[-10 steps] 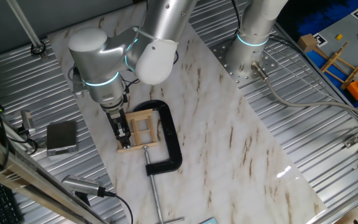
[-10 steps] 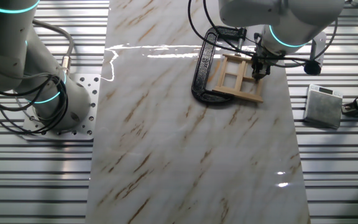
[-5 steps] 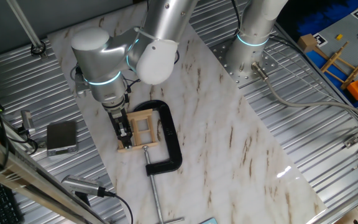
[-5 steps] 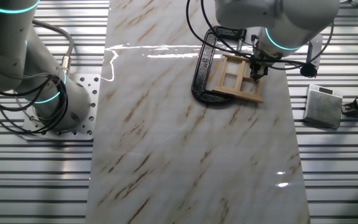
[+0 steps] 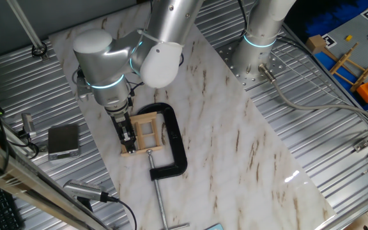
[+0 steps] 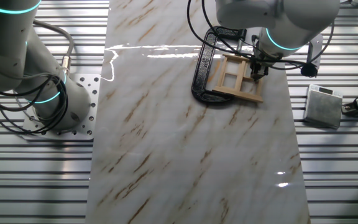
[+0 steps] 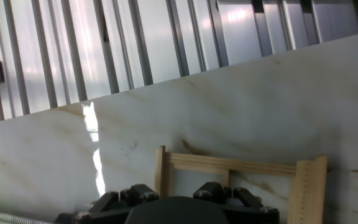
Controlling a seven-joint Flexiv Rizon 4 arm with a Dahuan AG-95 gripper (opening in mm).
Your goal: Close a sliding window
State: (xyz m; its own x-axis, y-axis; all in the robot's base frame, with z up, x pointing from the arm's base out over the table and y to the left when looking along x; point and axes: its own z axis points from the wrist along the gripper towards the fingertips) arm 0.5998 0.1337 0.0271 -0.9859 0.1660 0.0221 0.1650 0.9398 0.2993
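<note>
The sliding window (image 5: 147,131) is a small light-wood frame lying flat on the marble board, held inside a black C-clamp (image 5: 174,144). It also shows in the other fixed view (image 6: 235,76) and in the hand view (image 7: 241,171). My gripper (image 5: 128,135) points down at the window's left rail, with its fingers apart around that rail. In the other fixed view the gripper (image 6: 255,70) is at the window's right rail. In the hand view the fingertips are visible above the black gripper body (image 7: 173,208), and the rail runs down between the two jaws.
The clamp's screw rod (image 5: 157,191) runs toward the near board edge. A grey box (image 5: 63,140) lies on the ribbed metal left of the board. A second arm's base (image 5: 255,54) stands at the back. Coloured toys (image 5: 356,70) lie far right.
</note>
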